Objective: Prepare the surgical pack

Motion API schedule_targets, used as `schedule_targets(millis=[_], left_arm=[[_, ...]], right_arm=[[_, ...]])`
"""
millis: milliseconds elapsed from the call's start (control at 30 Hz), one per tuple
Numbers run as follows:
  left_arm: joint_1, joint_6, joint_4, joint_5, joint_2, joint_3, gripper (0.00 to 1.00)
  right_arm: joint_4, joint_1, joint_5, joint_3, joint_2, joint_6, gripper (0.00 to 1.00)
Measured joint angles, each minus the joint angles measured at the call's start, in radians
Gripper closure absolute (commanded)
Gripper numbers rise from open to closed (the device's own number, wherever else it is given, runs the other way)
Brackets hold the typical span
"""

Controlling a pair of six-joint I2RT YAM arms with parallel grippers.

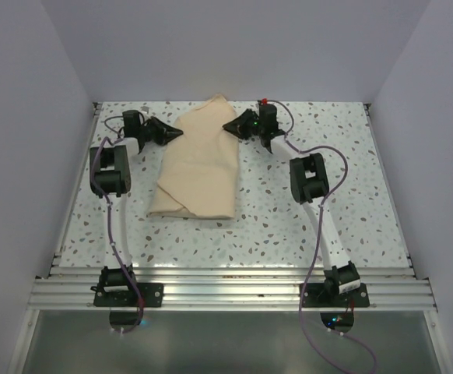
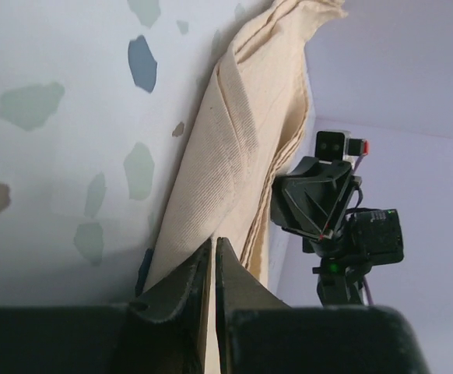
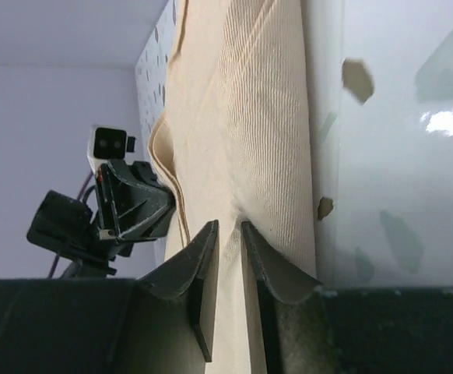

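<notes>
1. Tan sheet (image 1: 199,167) lay folded lengthwise mid-table (image 1: 351,171), its far tip bunched near the table's back edge, btwn both grippers. Couldn't tell if anything sat inside the folds.
2. L gripper (image 2: 213,248) had its fingers pressed nearly together, pinching the sheet's left edge. It had only a thin bite of cloth, so a sharp pull could slip the edge out.
3. R gripper (image 3: 228,227) had its jaws a little apart, w/ a pucker of the sheet's right edge in the gap and no firm hold apparent. If L pulled while R was slack, the sheet would prob. drag sideways and skew instead of opening.
4. Several layers were stacked along the left edge. Catching too many or too few could lift the wrong flap and leave a worse tangle.
5. The grippers faced each other close across the sheet, so any inward move risked a knock.
6. A push away from the bases could shove the far tip off the back edge.
</notes>
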Motion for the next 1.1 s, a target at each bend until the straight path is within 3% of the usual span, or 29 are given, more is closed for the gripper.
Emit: schedule_targets(millis=[167,367,433,633,1100], left_arm=[[0.0,-0.138,0.192,-0.016,0.045,0.011,0.87],[0.001,-0.146,0.26,-0.063,0.04,0.064,0.78],[0.003,-0.11,0.251,-0.087,0.02,0.068,0.72],[0.01,0.012,0.203,-0.164,-0.026,0.096,0.65],[-0.014,0.248,-0.003,-0.32,-0.021,0.122,0.62]], right_arm=[[0.027,-0.026,0.07,0.075,0.043,0.04,0.68],[0.024,-0.062,0.121,0.104,0.048,0.026,0.59],[0.006,-0.072,0.13,0.104,0.045,-0.002,0.55],[-0.05,-0.086,0.128,0.104,0.019,-0.096,0.43],[-0.099,-0.028,0.162,0.183,0.043,-0.234,0.39]])
